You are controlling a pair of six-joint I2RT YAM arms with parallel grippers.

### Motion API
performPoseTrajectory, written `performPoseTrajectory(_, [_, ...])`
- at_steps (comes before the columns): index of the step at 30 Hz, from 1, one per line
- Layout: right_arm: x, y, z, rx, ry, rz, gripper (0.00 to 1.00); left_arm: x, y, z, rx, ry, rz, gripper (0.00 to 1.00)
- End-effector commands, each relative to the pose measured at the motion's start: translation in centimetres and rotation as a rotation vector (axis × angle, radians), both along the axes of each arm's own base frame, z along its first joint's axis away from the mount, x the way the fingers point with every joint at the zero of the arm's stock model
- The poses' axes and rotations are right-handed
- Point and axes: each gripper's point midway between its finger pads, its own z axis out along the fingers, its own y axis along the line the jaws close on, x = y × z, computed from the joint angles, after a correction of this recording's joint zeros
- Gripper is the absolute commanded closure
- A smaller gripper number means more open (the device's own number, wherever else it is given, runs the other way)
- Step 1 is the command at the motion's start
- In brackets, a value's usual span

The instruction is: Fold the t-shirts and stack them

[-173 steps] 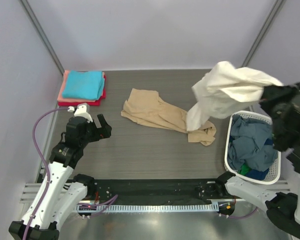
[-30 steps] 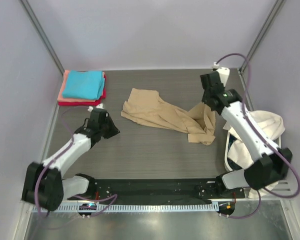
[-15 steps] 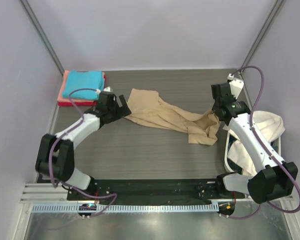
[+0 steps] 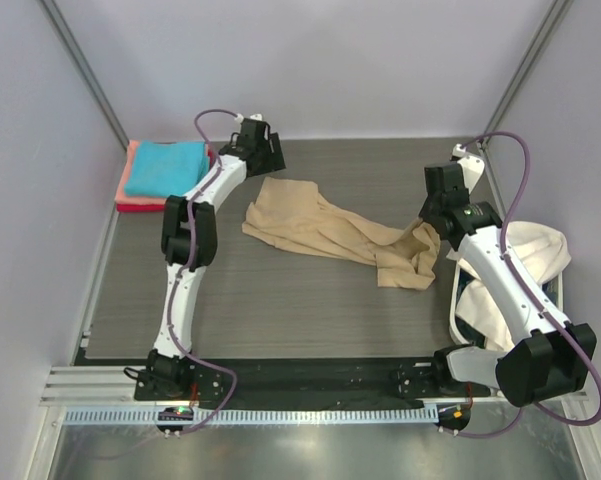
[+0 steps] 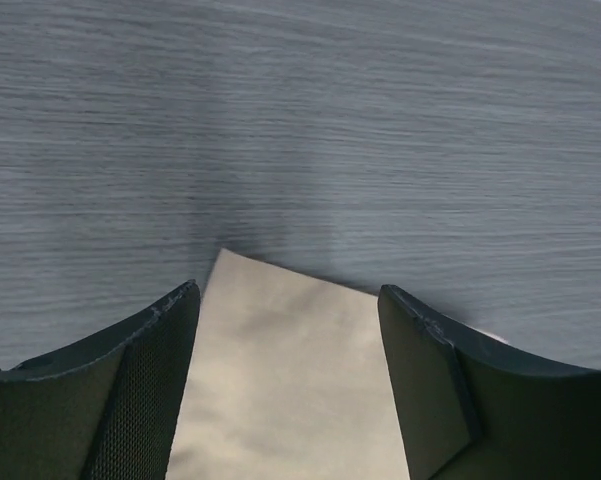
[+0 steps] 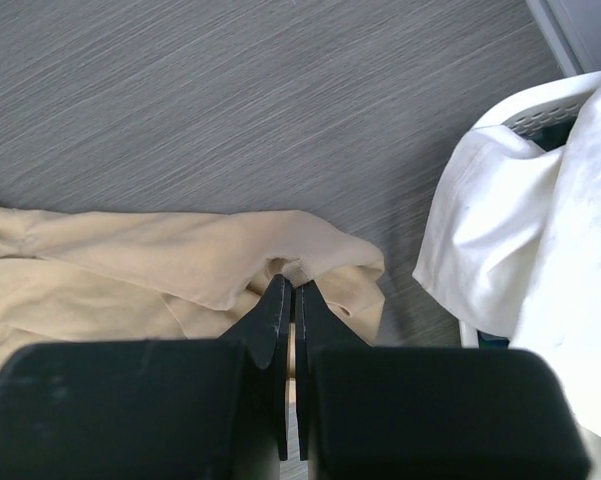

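Left gripper outstretched, jaws apart over tan t-shirt far corner (table exposed beyond); right gripper clenched on its right edge.

T-shirts: 5 total. 1 tan t-shirt loose on counter, just left of basket. 1 cream-white t-shirt draped over basket. 3 stacked well left of basket: turquoise t-shirt, salmon-pink t-shirt, red t-shirt. Baskets: 1. Arms: 2, w/ left end effector + right end effector.
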Motion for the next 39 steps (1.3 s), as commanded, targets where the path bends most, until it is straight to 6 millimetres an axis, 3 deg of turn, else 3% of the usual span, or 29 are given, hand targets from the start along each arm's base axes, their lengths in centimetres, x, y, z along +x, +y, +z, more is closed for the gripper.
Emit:
performPoseTrajectory(1, [1.3, 0.6, 2.2, 0.024, -0.077, 0.02, 0.99, -0.2, 1.6, -1.9, 0.086, 0.077, 0.006, 0.28])
performPoseTrajectory(4, [1.3, 0.8, 2.1, 0.03, -0.076, 0.027, 0.99, 0.0, 1.5, -3.4, 0.084, 0.1, 0.014, 0.36])
performPoseTrajectory(9, [1.3, 0.9, 1.9, 0.035, -0.073, 0.034, 0.99, -0.3, 1.6, -5.1, 0.081, 0.127, 0.035, 0.39])
performPoseTrajectory(12, [1.2, 0.9, 1.8, 0.033, -0.069, 0.035, 0.99, -0.6, 1.1, -6.4, 0.054, 0.155, 0.024, 0.48])
performPoseTrajectory(13, [1.2, 0.9, 1.8, 0.031, -0.07, 0.033, 0.99, -0.7, 0.9, -7.0, 0.044, 0.166, 0.021, 0.53])
performPoseTrajectory(18, [1.2, 0.7, 1.4, 0.022, -0.06, 0.026, 0.99, -0.8, -0.8, -7.5, -0.028, 0.173, -0.009, 0.95])
performPoseTrajectory(21, [1.3, 0.8, 1.0, 0.023, -0.051, 0.028, 0.99, -0.3, -0.9, -5.5, -0.033, 0.144, -0.015, 1.0])
performPoseTrajectory(22, [1.3, 0.7, 0.8, 0.02, -0.046, 0.025, 0.99, 0.3, -0.7, -3.5, -0.031, 0.108, -0.011, 1.0])
performPoseTrajectory(23, [1.4, 0.6, 1.0, 0.016, -0.048, 0.023, 0.99, 0.4, -0.7, 0.2, -0.037, 0.057, -0.016, 1.0])
performPoseTrajectory(26, [1.8, 0.4, 1.7, 0.012, -0.065, 0.012, 0.99, -0.6, -0.3, 8.3, -0.039, -0.049, -0.043, 1.0])
performPoseTrajectory(27, [1.8, 0.3, 1.9, 0.019, -0.073, 0.003, 0.99, -2.3, 0.2, 13.0, -0.053, -0.107, -0.05, 1.0])
performPoseTrajectory(28, [1.8, -0.1, 2.1, 0.024, -0.078, -0.006, 0.99, -3.7, 0.7, 15.7, -0.052, -0.146, -0.061, 1.0])
performPoseTrajectory(29, [1.8, -0.2, 2.5, 0.03, -0.09, -0.013, 0.99, -5.1, 1.1, 17.6, -0.054, -0.168, -0.067, 1.0])
performPoseTrajectory(30, [1.8, -0.4, 2.6, 0.034, -0.093, -0.021, 0.99, -8.5, 2.2, 20.9, -0.06, -0.205, -0.066, 1.0])
performPoseTrajectory(31, [1.7, -0.8, 2.8, 0.035, -0.099, -0.031, 0.99, -10.2, 2.8, 21.9, -0.059, -0.217, -0.067, 1.0])
performPoseTrajectory(32, [1.6, -1.0, 2.8, 0.035, -0.099, -0.037, 0.99, -12.1, 3.4, 22.3, -0.056, -0.216, -0.067, 1.0])
performPoseTrajectory(33, [1.4, -1.1, 2.9, 0.038, -0.103, -0.038, 0.99, -14.8, 4.3, 19.8, -0.043, -0.153, -0.064, 1.0])
performPoseTrajectory(34, [1.3, -1.2, 2.8, 0.038, -0.103, -0.045, 0.99, -18.2, 5.2, 22.9, -0.068, -0.215, -0.064, 1.0])
performPoseTrajectory(35, [1.1, -1.3, 2.6, 0.04, -0.1, -0.049, 0.99, -20.6, 5.7, 23.0, -0.096, -0.212, -0.055, 1.0])
performPoseTrajectory(36, [0.9, -1.4, 2.4, 0.045, -0.098, -0.051, 0.99, -23.5, 6.2, 18.9, -0.09, -0.113, -0.059, 1.0])
performPoseTrajectory(37, [0.8, -1.2, 2.2, 0.054, -0.094, -0.049, 0.99, -27.0, 6.9, 21.0, -0.133, -0.177, -0.063, 0.97])
performPoseTrajectory(38, [0.6, -1.1, 1.7, 0.061, -0.085, -0.043, 0.99, -29.0, 7.0, 20.1, -0.173, -0.154, -0.05, 0.95])
performPoseTrajectory(39, [0.4, -1.0, 1.6, 0.067, -0.083, -0.04, 0.99, -31.5, 7.1, 16.4, -0.181, -0.061, -0.061, 0.93])
